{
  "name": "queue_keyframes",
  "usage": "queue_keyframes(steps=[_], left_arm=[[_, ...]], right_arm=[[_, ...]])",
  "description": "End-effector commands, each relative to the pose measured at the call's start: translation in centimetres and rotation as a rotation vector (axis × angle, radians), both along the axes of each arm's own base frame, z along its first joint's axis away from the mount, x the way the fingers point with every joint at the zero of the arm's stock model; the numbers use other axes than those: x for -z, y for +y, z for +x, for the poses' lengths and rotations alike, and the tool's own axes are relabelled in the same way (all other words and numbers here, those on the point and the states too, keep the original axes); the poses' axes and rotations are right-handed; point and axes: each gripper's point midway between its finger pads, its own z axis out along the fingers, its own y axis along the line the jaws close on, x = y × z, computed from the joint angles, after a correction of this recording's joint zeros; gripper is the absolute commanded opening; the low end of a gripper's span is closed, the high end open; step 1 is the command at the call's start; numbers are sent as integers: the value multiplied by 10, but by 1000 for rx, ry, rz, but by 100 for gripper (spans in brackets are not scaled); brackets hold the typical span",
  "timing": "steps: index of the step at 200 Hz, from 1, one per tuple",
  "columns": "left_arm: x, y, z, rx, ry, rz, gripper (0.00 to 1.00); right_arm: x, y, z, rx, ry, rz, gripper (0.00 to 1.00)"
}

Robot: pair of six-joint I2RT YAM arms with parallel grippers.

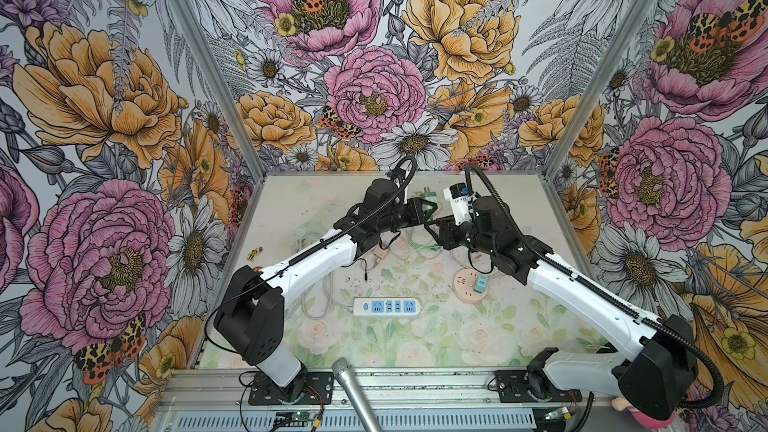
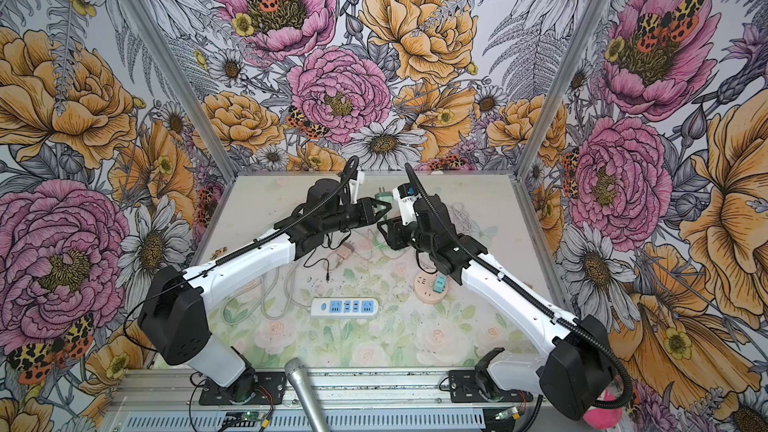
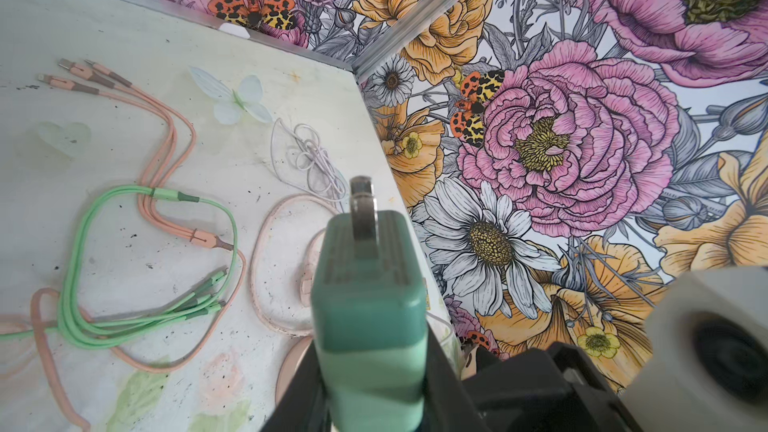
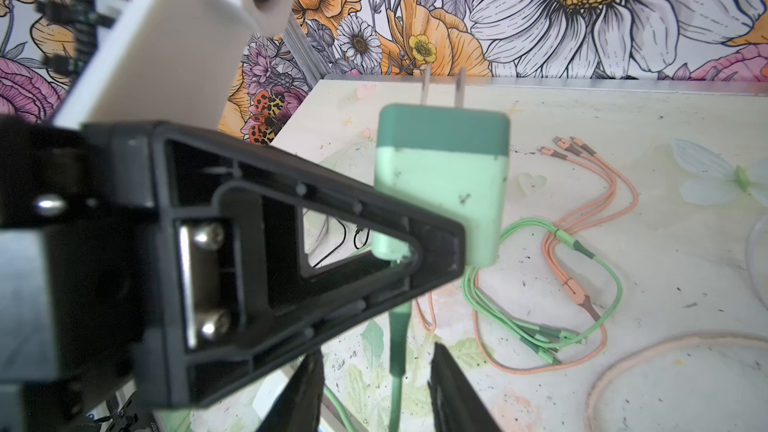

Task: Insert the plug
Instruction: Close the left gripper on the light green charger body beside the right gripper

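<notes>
Right wrist view gives the clearest look at the green plug (image 4: 440,176). It hangs in the air above the far middle of the tabletop (image 1: 519,326), with its prongs (image 4: 460,87) pointing to the far side. The left gripper (image 1: 429,206) is closed on its pale lower part. The right gripper (image 4: 378,367) is just under it with the jaws apart, one on each side of the green cable (image 4: 397,351), and it grips nothing.

This looks like a handover. To do it well, the right gripper should draw back straight, so that it does not hook the cable. The left one should then turn the prongs downward and bring them square over the slots of the white power strip (image 1: 387,306), probably the target, before it presses.

The plug is a rounded block of smooth matte plastic, with a dark green cap over a mint body, and it is a little dirty. Such smooth faces may slip. The prongs are flat, thin metal. The cable looks soft and rubbery. The gripper fingers (image 4: 440,243) are hard black plastic, triangular and hollow.
</notes>
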Motion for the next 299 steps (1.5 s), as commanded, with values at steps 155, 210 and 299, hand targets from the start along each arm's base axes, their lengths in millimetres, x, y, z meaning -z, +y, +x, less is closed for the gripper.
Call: queue_keyframes(steps=[155,210,299], left_arm=[[20,49,-116,850,-83,369,18],[23,45,-126,947,-82,375,18],[14,46,-140,1010,-105,370,18]], right_arm=[[-47,7,-68,-509,-106,179,63],[-37,8,-82,-588,-101,189,63],[-8,14,-61,-587,-11,179,61]])
